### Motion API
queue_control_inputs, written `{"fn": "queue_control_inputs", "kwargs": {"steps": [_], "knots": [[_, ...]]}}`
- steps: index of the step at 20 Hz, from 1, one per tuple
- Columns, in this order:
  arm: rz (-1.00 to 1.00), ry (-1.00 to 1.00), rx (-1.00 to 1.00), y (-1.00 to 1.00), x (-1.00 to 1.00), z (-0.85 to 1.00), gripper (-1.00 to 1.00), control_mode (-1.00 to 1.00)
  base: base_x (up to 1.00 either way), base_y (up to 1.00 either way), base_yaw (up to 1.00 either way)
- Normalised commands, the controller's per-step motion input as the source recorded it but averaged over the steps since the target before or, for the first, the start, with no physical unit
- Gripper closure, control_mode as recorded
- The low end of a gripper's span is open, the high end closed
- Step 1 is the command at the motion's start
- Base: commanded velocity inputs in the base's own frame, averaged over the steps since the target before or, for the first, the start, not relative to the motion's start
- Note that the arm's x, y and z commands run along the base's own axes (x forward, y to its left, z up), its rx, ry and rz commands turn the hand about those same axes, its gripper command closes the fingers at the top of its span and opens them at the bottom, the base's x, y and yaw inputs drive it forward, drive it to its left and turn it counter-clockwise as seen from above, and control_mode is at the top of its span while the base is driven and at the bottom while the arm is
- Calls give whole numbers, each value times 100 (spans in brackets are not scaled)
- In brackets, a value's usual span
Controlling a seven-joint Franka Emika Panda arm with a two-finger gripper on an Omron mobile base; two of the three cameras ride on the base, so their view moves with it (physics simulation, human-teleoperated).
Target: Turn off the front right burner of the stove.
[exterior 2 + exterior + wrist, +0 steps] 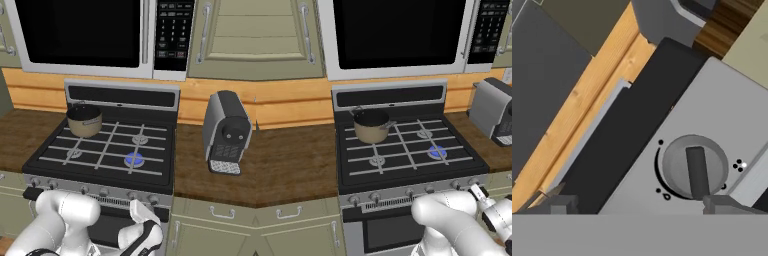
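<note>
- Left base view: the stove (pixel 406 150) stands between two stretches of wooden worktop (pixel 293 160). The front right burner (pixel 437 151) glows blue under its grate bars, in the stove's near right quarter. A tan pot (pixel 372 125) with a dark inside sits on the rear left burner. The white arm (pixel 456 225) rises at the lower right; its wrist ends just below the right end of the silver knob panel (pixel 411 192). The gripper's tip is hard to make out here, so I cannot tell from this side how the jaws stand.
- Left base view, room: a large microwave (pixel 398 35) hangs above the stove, a grey coffee machine (pixel 493 112) stands on the right worktop, and pale green cabinets (pixel 298 225) sit below.
- Right base view: the burner (pixel 134 159) shows blue at the stove's near right, the pot (pixel 85 120) at the rear left. The arm's hand (pixel 142 220) lies low in front of the knob row, below the burner and nearer the camera. The coffee machine (pixel 227 132) stands on the right worktop (pixel 215 185).
- Hand view: a round grey knob (pixel 694 167) with a raised bar handle sits on the silver panel, close above the gripper (pixel 639 204). One fingertip (pixel 727 204) is right at the knob's lower edge, the other fingertip (pixel 554 204) is far to the left, so the jaws are spread wide with nothing held.
</note>
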Motion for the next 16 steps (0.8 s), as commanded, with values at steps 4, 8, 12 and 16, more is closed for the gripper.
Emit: {"fn": "queue_control_inputs", "kwargs": {"steps": [4, 8, 12, 16], "knots": [[0, -3, 0, -2, -1, 0, -100, -100, 0, 0, 0], [-3, -12, 0, -15, 8, 0, -100, -100, 0, 0, 0], [-3, -16, 0, -9, 30, 0, -100, -100, 0, 0, 0], [-1, -7, 0, -23, 0, 0, -100, -100, 0, 0, 0]]}}
